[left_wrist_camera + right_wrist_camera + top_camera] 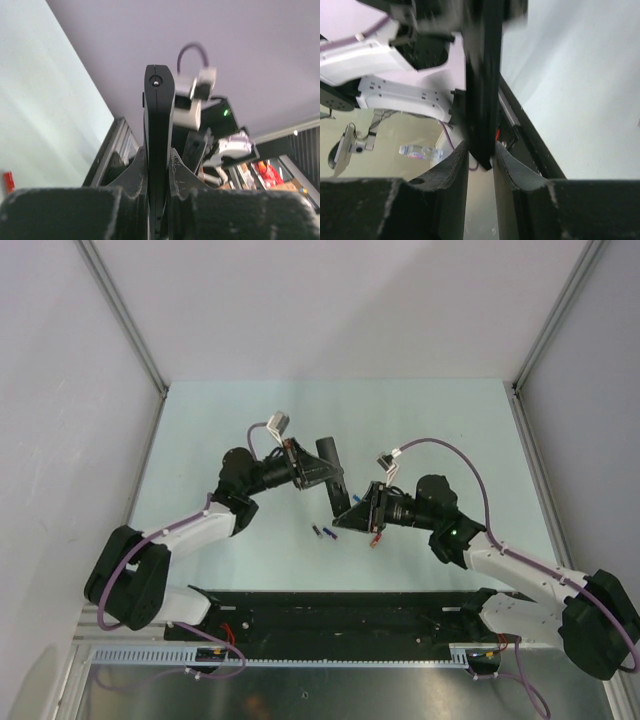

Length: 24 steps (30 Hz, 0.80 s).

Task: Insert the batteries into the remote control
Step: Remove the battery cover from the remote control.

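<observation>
Remote control [327, 453] hanging above table [230, 420] middle, left gripper [320, 476] clamping its flat sides. Right gripper [352, 512] flanking its near end, grip unclear. Dark batteries [322, 532] lying on table nearby, touching neither gripper.

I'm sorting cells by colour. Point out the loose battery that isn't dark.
The red-orange battery, lying alone on the right. The two dark purple batteries lie close together to its left, so colour and position both single it out.
</observation>
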Each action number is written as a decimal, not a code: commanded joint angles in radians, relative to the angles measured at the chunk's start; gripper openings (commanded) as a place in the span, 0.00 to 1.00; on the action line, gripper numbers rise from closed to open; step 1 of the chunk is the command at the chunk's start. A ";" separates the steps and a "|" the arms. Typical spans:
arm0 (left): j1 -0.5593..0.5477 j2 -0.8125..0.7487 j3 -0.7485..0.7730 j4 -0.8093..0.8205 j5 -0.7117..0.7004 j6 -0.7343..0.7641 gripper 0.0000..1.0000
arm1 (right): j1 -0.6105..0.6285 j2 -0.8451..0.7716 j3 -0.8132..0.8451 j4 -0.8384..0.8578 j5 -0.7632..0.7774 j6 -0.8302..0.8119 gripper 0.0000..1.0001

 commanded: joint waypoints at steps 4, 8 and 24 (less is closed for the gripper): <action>0.034 -0.018 0.059 0.108 -0.119 -0.024 0.00 | 0.011 -0.018 -0.022 -0.081 -0.081 -0.014 0.31; 0.034 -0.018 0.038 0.108 -0.122 -0.025 0.00 | 0.001 -0.024 -0.016 -0.043 -0.084 0.005 0.36; 0.120 -0.030 -0.028 0.101 -0.194 0.035 0.00 | -0.053 -0.016 0.024 -0.306 0.140 -0.193 0.39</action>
